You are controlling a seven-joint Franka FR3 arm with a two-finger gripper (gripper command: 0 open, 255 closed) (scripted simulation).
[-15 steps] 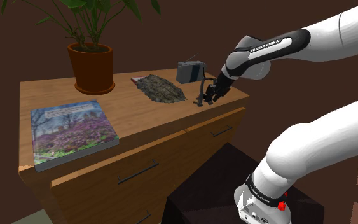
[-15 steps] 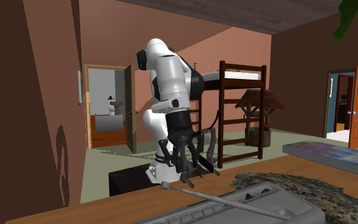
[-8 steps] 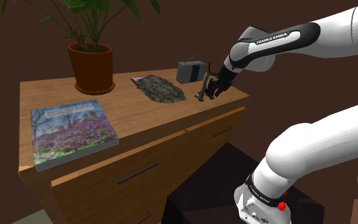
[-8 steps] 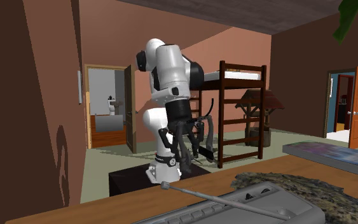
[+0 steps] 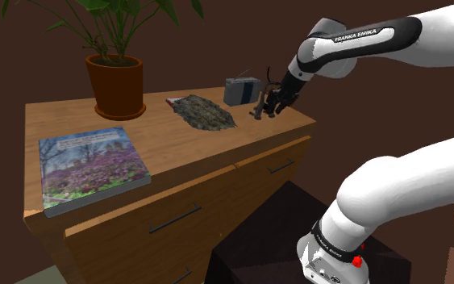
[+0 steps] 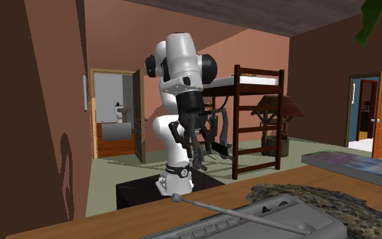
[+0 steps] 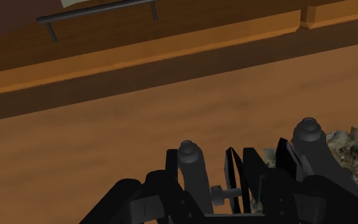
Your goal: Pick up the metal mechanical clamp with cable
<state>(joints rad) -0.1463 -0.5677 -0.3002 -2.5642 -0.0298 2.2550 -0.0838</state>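
Gripped the clamp [image 5: 257, 109] fast in the claw [image 5: 270, 102], clear of the worktop [image 5: 177, 141], at about 4 o'clock from the grey radio [image 5: 237, 90] in the shoulder view. Called for a firm squeeze and a slow, straight rise, away from the radio, lest the clamp slip.

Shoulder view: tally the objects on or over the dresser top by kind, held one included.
Potted plant: 1
Book: 1
Radio: 1
Mottled grey heap: 1
Clamp, held in the gripper: 1
Total: 5
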